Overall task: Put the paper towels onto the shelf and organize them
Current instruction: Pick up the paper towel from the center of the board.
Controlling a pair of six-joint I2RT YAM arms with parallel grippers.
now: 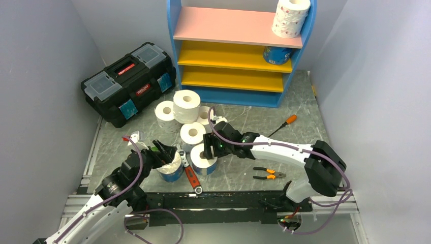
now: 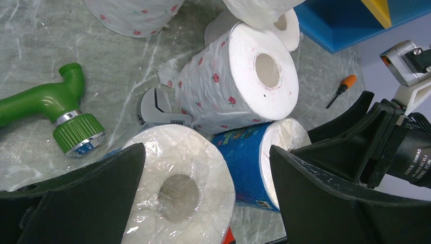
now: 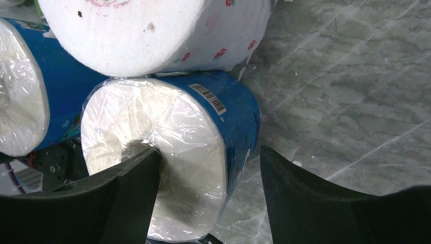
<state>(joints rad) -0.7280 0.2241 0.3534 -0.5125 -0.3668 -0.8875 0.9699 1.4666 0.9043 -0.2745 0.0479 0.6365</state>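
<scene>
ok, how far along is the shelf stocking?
Done: two on the shelf: a pink-dotted roll on the pink top board, a blue-wrapped roll on the yellow board below. In hand: nothing gripped; right gripper open astride the wall of a blue roll, left gripper open above another wrapped roll. Left: six rolls on the table.

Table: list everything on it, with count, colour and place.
Shelf: one, blue frame, pink and yellow boards, back centre.
Shelved paper towels: two; pink-dotted roll on pink board, blue-wrapped roll on upper yellow board.
Loose paper towels: six, white, two blue-wrapped, clustered before shelf.
Toolbox: one, black, back left.
Screwdriver: one, orange handle, right of cluster.
Pliers: one, orange-black, front right.
Wrench: one, red handle, front centre.
Hose nozzle: one, green, front left.
Left gripper: open, above a wrapped roll.
Right gripper: open, straddling a blue-wrapped roll's wall.
</scene>
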